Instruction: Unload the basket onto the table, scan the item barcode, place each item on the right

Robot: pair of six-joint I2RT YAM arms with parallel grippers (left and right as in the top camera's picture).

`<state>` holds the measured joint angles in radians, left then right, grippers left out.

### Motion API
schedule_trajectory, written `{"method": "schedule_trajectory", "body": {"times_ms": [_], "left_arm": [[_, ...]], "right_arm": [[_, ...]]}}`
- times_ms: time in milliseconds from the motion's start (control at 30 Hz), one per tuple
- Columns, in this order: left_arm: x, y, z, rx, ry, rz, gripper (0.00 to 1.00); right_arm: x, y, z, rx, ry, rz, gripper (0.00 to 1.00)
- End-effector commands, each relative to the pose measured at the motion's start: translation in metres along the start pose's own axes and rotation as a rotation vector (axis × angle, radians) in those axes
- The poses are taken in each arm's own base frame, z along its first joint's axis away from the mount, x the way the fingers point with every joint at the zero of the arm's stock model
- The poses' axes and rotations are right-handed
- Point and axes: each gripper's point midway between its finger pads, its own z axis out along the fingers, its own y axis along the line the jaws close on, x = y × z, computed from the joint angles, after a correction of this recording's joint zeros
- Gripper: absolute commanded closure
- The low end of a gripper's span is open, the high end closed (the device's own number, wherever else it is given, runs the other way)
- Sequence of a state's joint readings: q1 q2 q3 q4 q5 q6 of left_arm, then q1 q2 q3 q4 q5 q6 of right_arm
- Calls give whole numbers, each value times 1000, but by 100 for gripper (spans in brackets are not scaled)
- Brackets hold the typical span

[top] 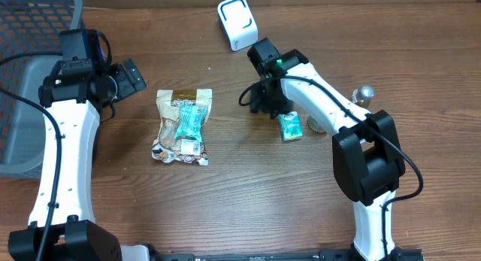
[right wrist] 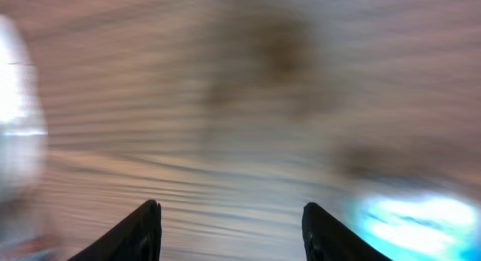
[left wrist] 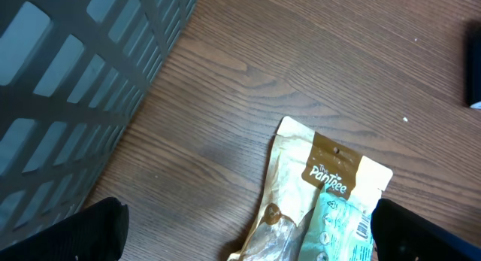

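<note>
While the small teal cardboard box (top: pixel 290 127) lies flat on the brown wooden table (top: pixel 248 193), just beside the right gripper (top: pixel 267 103), that gripper's jaws are seen parted with nothing between them. The white rounded barcode scanner (top: pixel 237 22) is set near the far edge. The left gripper (top: pixel 128 75) is held wide, nothing gripped, near the grey plastic basket (top: pixel 22 103); a beige snack pouch (top: pixel 183 125) is laid between the arms.

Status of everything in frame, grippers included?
left gripper: open, empty, near the snack bag.
right gripper: open, nothing between the fingers; its wrist view is blurred.
snack bag: flat on the table, untouched.
teal packet: on the table by the right gripper, not held.
scanner: on the table at the far side, untouched.
basket: far left, partly in view.
</note>
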<state>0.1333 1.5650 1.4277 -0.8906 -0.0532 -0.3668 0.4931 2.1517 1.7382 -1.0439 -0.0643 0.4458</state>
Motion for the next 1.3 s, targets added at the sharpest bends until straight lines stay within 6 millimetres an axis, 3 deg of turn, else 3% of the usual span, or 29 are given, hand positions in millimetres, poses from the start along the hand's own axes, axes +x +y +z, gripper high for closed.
{"method": "schedule_trajectory", "body": {"times_ms": [0, 67, 133, 233, 467, 500, 633, 800, 967, 1267], "left_arm": [[-4, 3, 0, -7, -10, -4, 0], [-4, 3, 0, -7, -10, -4, 0], [-4, 3, 0, -7, -10, -4, 1], [-4, 3, 0, -7, -10, -4, 0], [-4, 3, 0, -7, -10, -4, 0], [-4, 3, 0, -7, -10, -4, 1], [-4, 3, 0, -7, -10, -4, 1], [-4, 3, 0, -7, -10, -4, 0], [-4, 3, 0, -7, -10, -4, 1], [-4, 3, 0, -7, -10, -4, 0]], "right_arm": [[19, 72, -11, -379, 120, -32, 42], [20, 92, -18, -476, 127, -58, 40], [22, 104, -21, -516, 124, -80, 30], [29, 116, -20, -517, 131, -79, 0], [46, 144, -19, -511, 169, 43, 0], [47, 149, -19, -513, 165, 49, 2], [55, 160, -17, -492, 166, 108, 27], [61, 164, -10, -424, 140, 192, 39], [64, 166, -6, -375, 103, 228, 44], [68, 163, 7, -316, 72, 361, 45]]}}
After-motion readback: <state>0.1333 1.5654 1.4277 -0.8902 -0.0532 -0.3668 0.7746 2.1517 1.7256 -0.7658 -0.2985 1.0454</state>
